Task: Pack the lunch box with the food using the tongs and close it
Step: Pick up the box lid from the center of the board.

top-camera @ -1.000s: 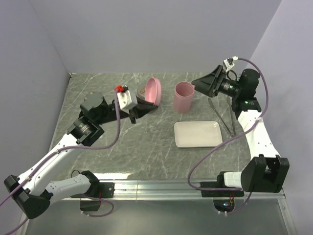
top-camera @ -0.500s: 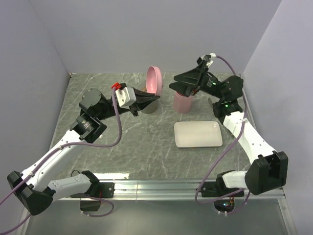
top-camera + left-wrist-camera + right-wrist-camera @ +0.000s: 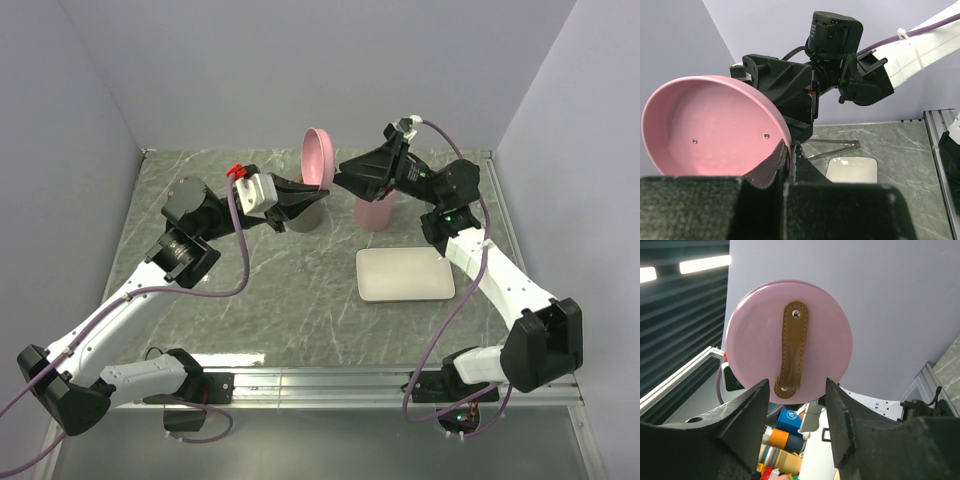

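Looking down from the top external view, the left gripper (image 3: 312, 195) is clenched on the lower rim of the pink lid (image 3: 318, 158) and holds it on edge above the table (image 3: 250, 290), seemingly to offer its outer face to the other arm. The right gripper (image 3: 342, 181) hovers just beside that face with its jaws apart and nothing in them. The pink lunch box (image 3: 375, 212) stands just below and behind it, and the white tray (image 3: 405, 273) lies nearer the bases. The tongs do not show in this view. From the left wrist, the 2 fingers (image 3: 774, 161) pinch the lid's rim, its hollow inner side and 2 small rivets (image 3: 766, 135) facing the camera. Beyond them the tongs (image 3: 832, 145) lie flat on the table just past the tray, touched by neither gripper. From the right wrist, that gripper's 2 fingers frame the lid's outer face without touching it, lined up on the brown strap (image 3: 790, 350) that runs upright down its middle. This looks like a handover of the lid. Packing seems not yet begun, and the food cannot be picked out with any certainty: the few coloured shapes low in this view are too small to name.
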### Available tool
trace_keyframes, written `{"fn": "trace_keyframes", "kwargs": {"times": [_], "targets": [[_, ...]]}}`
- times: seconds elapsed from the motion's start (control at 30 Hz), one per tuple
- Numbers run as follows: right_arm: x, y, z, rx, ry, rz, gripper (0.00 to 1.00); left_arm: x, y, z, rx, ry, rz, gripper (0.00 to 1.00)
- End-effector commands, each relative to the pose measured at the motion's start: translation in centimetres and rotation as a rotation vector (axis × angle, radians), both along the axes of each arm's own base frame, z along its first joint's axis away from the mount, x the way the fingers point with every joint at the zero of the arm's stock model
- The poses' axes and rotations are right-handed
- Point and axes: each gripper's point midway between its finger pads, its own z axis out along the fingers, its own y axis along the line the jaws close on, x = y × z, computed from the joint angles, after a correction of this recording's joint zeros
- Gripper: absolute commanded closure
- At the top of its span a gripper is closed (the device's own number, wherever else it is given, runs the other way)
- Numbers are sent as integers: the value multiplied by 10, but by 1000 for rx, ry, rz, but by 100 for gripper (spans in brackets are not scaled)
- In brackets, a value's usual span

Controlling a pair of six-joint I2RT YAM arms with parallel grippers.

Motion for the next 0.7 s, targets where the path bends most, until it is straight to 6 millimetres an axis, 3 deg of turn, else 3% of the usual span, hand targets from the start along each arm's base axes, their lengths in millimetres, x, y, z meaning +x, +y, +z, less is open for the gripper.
{"fn": "trace_keyframes", "kwargs": {"times": [0.0, 0.53, 0.67], "targets": [[-4, -3, 23, 58, -72, -12, 45, -14, 4, 35, -66, -72, -39, 100], [-12, 2, 29, 90, -48, 28, 51, -15, -5, 34, -52, -89, -76, 100], [-15, 1, 32, 100, -47, 30, 57, -15, -7, 33, -48, -89, -79, 100]]}}
